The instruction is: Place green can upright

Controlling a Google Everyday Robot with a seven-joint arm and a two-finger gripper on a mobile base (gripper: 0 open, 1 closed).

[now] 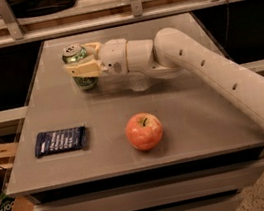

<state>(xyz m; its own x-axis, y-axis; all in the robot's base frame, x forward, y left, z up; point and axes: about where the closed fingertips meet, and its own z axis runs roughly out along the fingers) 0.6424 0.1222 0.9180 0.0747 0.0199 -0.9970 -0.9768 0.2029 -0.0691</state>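
The green can (75, 56) stands nearly upright at the back left of the grey table (200, 116), its silver top facing up. My gripper (82, 64) reaches in from the right at the end of the white arm (201, 65). Its pale fingers (81, 70) are opening around the can's body, one in front and one behind. The can's base sits at or just above the table top; I cannot tell if it touches.
A red apple (144, 131) sits near the table's front middle. A dark blue snack packet (60, 140) lies flat at the front left. A shelf rail with posts runs along the back. Cardboard boxes stand on the floor at the lower left.
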